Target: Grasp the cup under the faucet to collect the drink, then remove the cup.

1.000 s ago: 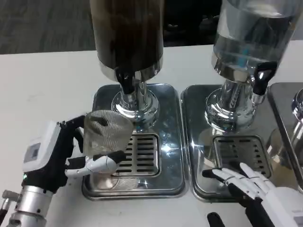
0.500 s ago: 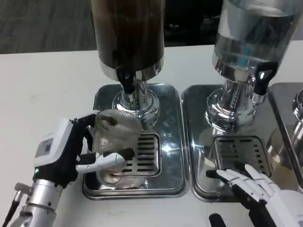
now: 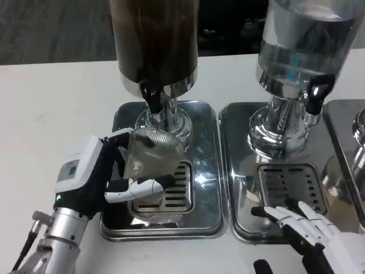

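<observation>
Cup (image 3: 149, 171) in left hand (image 3: 97, 180) grip, under dark dispenser's faucet (image 3: 151, 98)

Bare white counter (image 3: 45, 114) lies open left of the shiny steel drip tray (image 3: 205, 171). Above that tray the dark cylindrical drink dispenser (image 3: 154, 40) and its black faucet (image 3: 149, 96) block passage; the clear water dispenser (image 3: 302, 45) crowds the right.

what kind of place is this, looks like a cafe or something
Probably a self-serve drink station set up on a white table. A dark drink dispenser and a clear dispenser stand on steel drip trays, and the left hand holds a ribbed clear cup near the faucet.
</observation>
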Robot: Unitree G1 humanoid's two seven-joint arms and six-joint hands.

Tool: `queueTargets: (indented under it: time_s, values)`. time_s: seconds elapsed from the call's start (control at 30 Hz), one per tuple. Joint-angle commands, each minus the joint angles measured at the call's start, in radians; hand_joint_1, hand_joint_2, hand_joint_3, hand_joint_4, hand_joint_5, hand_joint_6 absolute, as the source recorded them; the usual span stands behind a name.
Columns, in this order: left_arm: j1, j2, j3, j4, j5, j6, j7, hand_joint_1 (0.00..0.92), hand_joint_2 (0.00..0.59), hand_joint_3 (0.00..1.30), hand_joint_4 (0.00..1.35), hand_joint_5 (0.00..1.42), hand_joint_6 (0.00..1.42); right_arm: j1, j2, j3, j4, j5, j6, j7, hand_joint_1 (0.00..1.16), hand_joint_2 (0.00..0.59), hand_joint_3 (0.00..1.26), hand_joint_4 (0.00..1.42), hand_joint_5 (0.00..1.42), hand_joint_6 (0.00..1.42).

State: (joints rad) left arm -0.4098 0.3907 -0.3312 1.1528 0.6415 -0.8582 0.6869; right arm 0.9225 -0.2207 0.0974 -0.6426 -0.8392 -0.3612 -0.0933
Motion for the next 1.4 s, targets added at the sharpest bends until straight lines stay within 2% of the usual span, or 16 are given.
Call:
queueTargets:
  time_s: [0.03,0.27,0.77,0.97,1.2,1.33,1.37,1.4]
  values:
    - [-0.048,-0.018,-0.011,0.01,0.001,0.011,-0.003,0.462,0.004,0.66,0.78,1.01,1.28,0.021,0.005,0.001,-0.023,-0.005,0.007,-0.003,0.6,0.475,0.24,0.2,0.09,0.11]
    - [-0.076,-0.047,-0.03,0.031,0.005,0.04,-0.009,0.462,0.004,0.66,0.78,1.01,1.28,0.037,0.012,0.002,-0.04,-0.008,0.013,0.002,0.59,0.481,0.24,0.2,0.09,0.11]
    - [-0.123,-0.075,-0.045,0.068,-0.008,0.088,-0.029,0.449,0.012,0.65,0.77,0.99,1.24,0.051,0.021,0.013,-0.043,-0.01,0.021,0.0,0.58,0.483,0.24,0.2,0.1,0.11]
    - [-0.112,-0.068,-0.056,0.068,0.002,0.082,-0.034,0.442,0.014,0.65,0.76,0.98,1.24,0.047,0.021,0.016,-0.038,-0.009,0.023,-0.005,0.58,0.478,0.24,0.2,0.1,0.11]
    - [-0.086,-0.041,-0.072,0.063,0.012,0.073,-0.037,0.425,0.021,0.64,0.74,0.97,1.23,0.026,0.015,0.021,-0.025,-0.002,0.023,-0.002,0.57,0.476,0.24,0.2,0.1,0.11]
    - [-0.073,-0.023,-0.086,0.054,0.017,0.07,-0.026,0.378,0.033,0.64,0.73,0.93,1.14,0.013,0.01,0.02,-0.019,0.005,0.023,0.002,0.57,0.476,0.24,0.2,0.1,0.11]
    - [-0.068,-0.017,-0.089,0.049,0.019,0.07,-0.021,0.366,0.036,0.64,0.72,0.91,1.1,0.011,0.008,0.019,-0.017,0.007,0.022,0.002,0.57,0.476,0.24,0.2,0.1,0.11]
    - [-0.064,-0.013,-0.092,0.046,0.02,0.07,-0.018,0.35,0.037,0.64,0.71,0.87,0.99,0.008,0.007,0.018,-0.016,0.009,0.021,0.003,0.57,0.476,0.24,0.2,0.1,0.11]
